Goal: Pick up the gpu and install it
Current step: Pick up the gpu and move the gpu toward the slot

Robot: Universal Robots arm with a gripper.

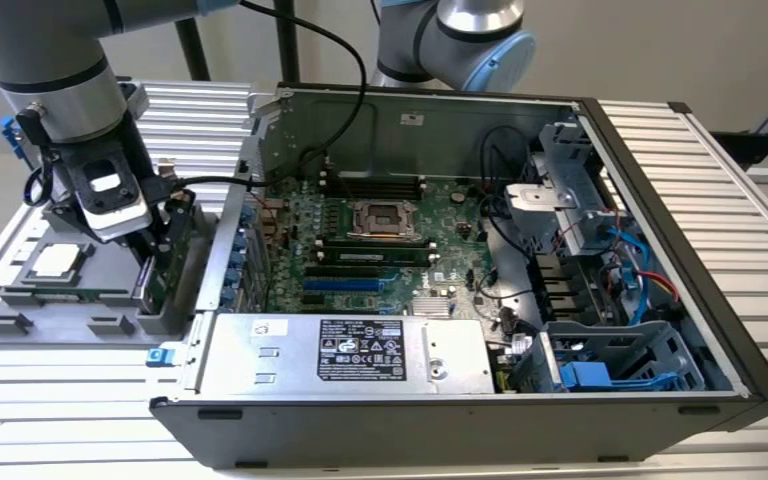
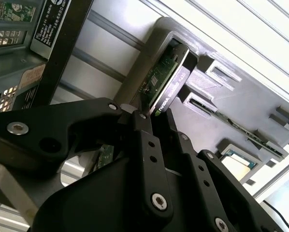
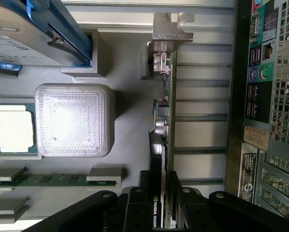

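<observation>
The gpu stands on edge in a slot of the grey fixture tray, at the exterior view's left of the open computer case. Its green board and black shroud edge show as the gpu in the second wrist view. In the first wrist view the gpu ends in a silver bracket. My gripper comes down over the card's top edge. The gripper has one black finger on each face and appears shut on it. The card still sits in its slot.
The tray also holds a processor, a memory stick, a clear square cover and a hard drive with blue rails. The case's rear wall stands close beside the card. Inside lie the motherboard and power supply.
</observation>
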